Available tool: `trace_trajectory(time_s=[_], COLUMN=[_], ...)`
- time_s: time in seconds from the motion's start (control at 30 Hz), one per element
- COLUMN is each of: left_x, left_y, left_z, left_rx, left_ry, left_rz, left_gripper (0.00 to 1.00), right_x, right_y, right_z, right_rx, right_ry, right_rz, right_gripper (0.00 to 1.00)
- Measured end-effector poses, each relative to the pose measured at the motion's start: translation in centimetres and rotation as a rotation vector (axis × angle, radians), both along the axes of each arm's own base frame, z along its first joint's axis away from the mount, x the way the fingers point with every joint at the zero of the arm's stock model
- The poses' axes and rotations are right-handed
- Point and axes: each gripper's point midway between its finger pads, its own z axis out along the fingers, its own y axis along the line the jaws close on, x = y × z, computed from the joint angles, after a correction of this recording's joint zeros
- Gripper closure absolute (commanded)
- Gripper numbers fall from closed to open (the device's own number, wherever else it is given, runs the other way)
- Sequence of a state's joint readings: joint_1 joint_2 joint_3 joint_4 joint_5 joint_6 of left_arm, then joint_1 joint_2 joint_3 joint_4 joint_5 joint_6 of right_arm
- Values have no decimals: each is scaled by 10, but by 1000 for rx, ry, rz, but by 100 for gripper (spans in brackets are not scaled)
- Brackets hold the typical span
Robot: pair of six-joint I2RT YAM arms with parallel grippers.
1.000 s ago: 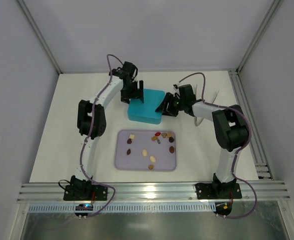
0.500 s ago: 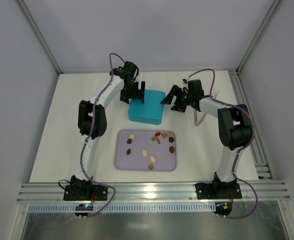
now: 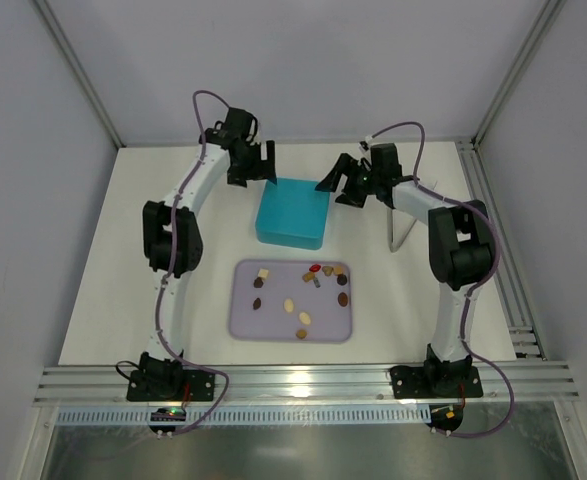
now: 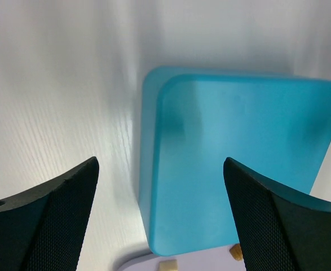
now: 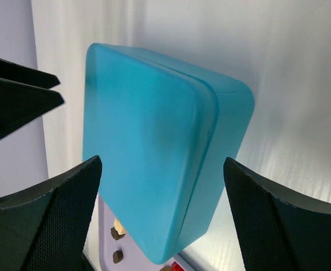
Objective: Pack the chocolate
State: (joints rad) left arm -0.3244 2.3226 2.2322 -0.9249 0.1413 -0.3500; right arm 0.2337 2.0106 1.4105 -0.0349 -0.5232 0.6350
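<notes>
Left gripper [image 3: 258,168] and right gripper [image 3: 336,187] have backed off the teal box [image 3: 293,212]; both stand open, empty. Lid on. The chocolate [image 3: 303,318] lies unpacked on the near lavender tray [image 3: 241,330].

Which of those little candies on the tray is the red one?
The red chocolate at the middle of the lilac tray's far edge; all others are brown, tan or cream.

**Q:** Where does the box [image 3: 292,213] sit?

**A:** On the table [image 3: 113,290], with the tray [image 3: 248,326] just in front of it. The chocolate [image 3: 303,319] lies scattered on the tray. My left gripper [image 3: 258,173] is by the box's far left corner, and my right gripper [image 3: 336,188] is by its far right corner.
</notes>
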Motion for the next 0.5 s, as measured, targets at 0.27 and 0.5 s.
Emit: trace_trajectory(time_s=[0.27, 0.5], left_x=[26, 34], left_y=[1, -11], left_z=[-9, -37], left_rx=[-35, -81], left_ry=[-54, -40], left_rz=[33, 61], left_gripper=[12, 14], right_x=[14, 25], right_y=[1, 0], right_z=[-38, -50], right_rx=[-24, -36], right_ry=[62, 79], right_rz=[-18, -43], right_gripper=[12, 12])
